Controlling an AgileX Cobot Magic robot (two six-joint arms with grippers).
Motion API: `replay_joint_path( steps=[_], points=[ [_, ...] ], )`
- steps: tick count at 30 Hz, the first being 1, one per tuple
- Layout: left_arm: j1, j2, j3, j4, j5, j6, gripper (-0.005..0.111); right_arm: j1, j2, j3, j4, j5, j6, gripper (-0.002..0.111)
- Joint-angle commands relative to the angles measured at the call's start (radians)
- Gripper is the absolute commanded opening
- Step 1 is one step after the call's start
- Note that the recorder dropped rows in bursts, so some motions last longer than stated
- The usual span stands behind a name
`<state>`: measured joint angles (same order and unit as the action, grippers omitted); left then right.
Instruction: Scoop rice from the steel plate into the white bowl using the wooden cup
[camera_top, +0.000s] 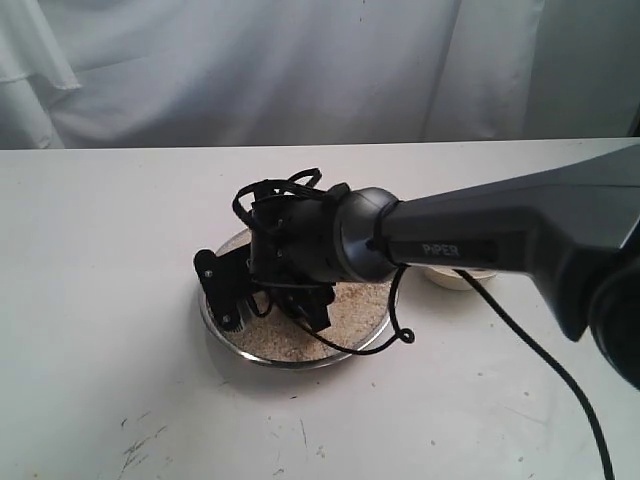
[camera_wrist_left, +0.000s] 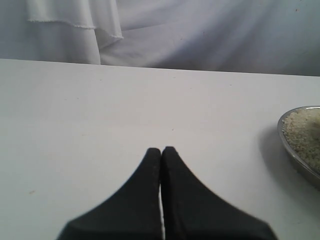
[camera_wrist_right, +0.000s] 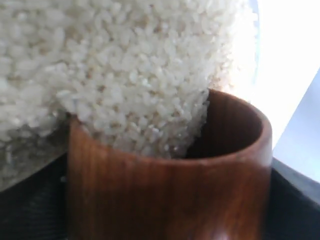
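I see a white bench backed by a white curtain. One steel plate of rice sits mid-bench, with one white bowl toward the right edge. Only the right wrist view shows the one wooden cup, clamped in the right gripper, its mouth against the rice. The left gripper is pinched closed on nothing.

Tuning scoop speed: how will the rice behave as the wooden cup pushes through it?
The rice looks loose and dry, so it'll likely flow and slump rather than clump. Grains sit piled at the wooden cup lip; tilting fast probably spills some. The layer on the steel plate looks shallow; expect small fills.
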<state>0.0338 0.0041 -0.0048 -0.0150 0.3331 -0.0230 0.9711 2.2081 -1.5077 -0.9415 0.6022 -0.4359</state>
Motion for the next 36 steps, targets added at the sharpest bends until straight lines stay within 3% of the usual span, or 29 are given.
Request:
replay_joint_path(
  steps=[1,18,30,36],
  points=[
    [-0.003,-0.004,0.005,0.001,-0.014,-0.001,0.000,-0.037,-0.004,-0.009,0.085,-0.043,0.005,0.000],
    [-0.003,-0.004,0.005,0.001,-0.014,-0.001,0.000,-0.163,-0.004,-0.009,0.515,-0.238,-0.007,0.000],
    [-0.003,-0.004,0.005,0.001,-0.014,-0.001,0.000,-0.212,-0.055,0.013,1.077,-0.240,-0.344,0.000],
    [-0.003,-0.004,0.005,0.001,-0.014,-0.001,0.000,-0.243,-0.205,0.203,1.273,-0.381,-0.456,0.000]
  ],
)
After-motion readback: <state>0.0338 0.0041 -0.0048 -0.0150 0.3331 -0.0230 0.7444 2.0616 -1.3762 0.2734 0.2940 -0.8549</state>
